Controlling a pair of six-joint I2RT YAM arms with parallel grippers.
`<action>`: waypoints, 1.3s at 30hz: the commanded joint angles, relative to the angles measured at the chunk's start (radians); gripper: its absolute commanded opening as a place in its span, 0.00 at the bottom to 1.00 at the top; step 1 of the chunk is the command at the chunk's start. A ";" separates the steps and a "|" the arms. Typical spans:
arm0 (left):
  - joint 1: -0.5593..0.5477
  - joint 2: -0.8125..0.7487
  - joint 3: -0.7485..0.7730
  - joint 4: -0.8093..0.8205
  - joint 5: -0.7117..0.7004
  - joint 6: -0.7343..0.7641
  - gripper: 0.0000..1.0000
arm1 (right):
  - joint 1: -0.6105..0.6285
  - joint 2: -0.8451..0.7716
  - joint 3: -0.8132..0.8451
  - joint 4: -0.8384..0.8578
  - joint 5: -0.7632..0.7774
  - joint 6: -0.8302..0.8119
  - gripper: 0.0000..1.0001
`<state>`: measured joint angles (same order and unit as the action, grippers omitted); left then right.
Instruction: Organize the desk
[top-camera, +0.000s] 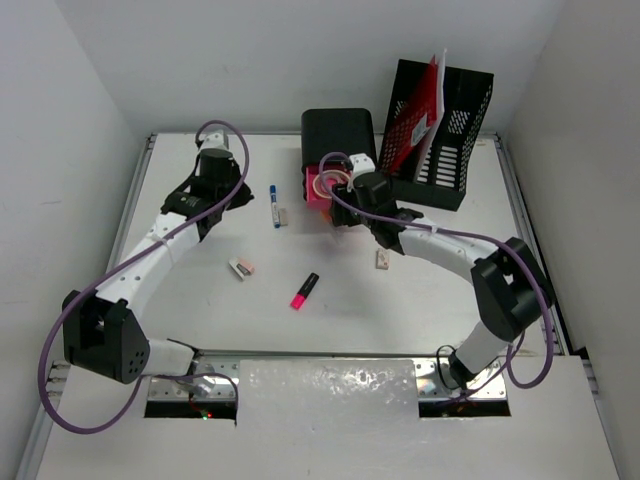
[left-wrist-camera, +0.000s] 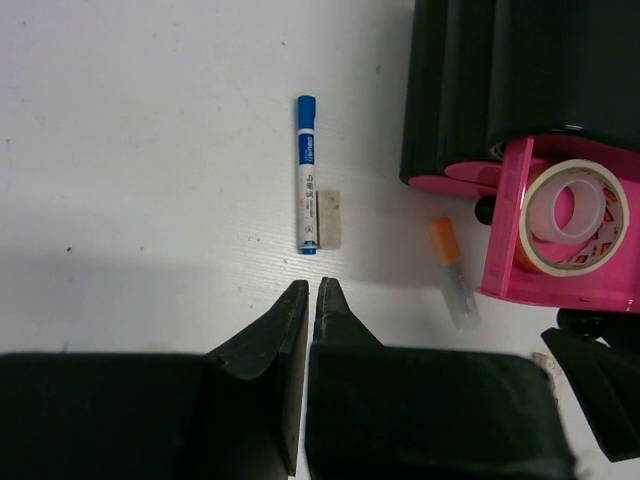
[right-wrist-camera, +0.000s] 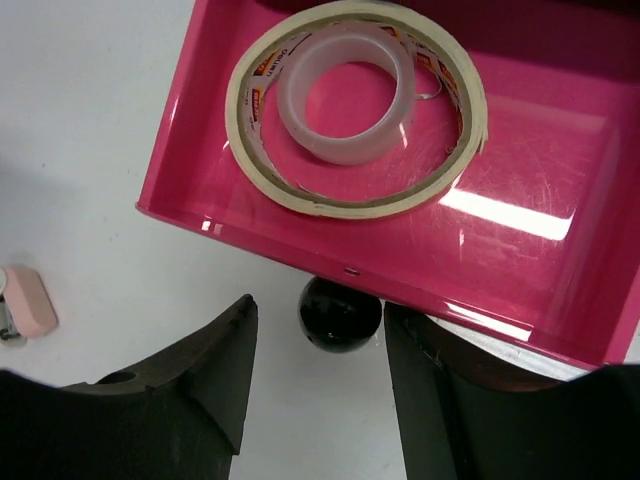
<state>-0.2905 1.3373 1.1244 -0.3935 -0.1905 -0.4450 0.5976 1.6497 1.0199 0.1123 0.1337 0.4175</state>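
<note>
The white desk (top-camera: 200, 300) holds scattered stationery. A black drawer unit (top-camera: 338, 130) has its pink drawer (top-camera: 312, 195) pulled out, with two tape rolls (right-wrist-camera: 300, 190) inside. My right gripper (right-wrist-camera: 318, 310) is open at the drawer front, jaws either side of the black knob (right-wrist-camera: 340, 318), not touching it. My left gripper (left-wrist-camera: 308, 290) is shut and empty, held high, away from a blue marker (left-wrist-camera: 308, 175) and a grey eraser (left-wrist-camera: 327, 218). An orange-capped pen (left-wrist-camera: 452, 272) lies beside the drawer.
A black file organizer (top-camera: 455, 150) with a red folder (top-camera: 415, 120) stands at the back right. A pink highlighter (top-camera: 304, 290), a pink-and-white eraser (top-camera: 242, 267) and a small white item (top-camera: 381, 260) lie mid-desk. Metal rails edge the desk.
</note>
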 joint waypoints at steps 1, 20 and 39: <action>0.005 -0.027 -0.003 0.010 -0.033 0.014 0.00 | 0.002 0.001 0.054 0.115 0.056 -0.054 0.53; 0.005 -0.119 0.029 -0.107 -0.104 0.066 0.00 | 0.002 0.177 0.193 0.381 0.230 -0.281 0.57; 0.005 -0.181 -0.008 -0.108 -0.133 0.077 0.00 | 0.002 0.079 0.074 0.549 0.190 -0.229 0.64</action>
<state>-0.2905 1.1942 1.1233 -0.5449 -0.3241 -0.3717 0.6018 1.8469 1.0904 0.6819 0.3515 0.1291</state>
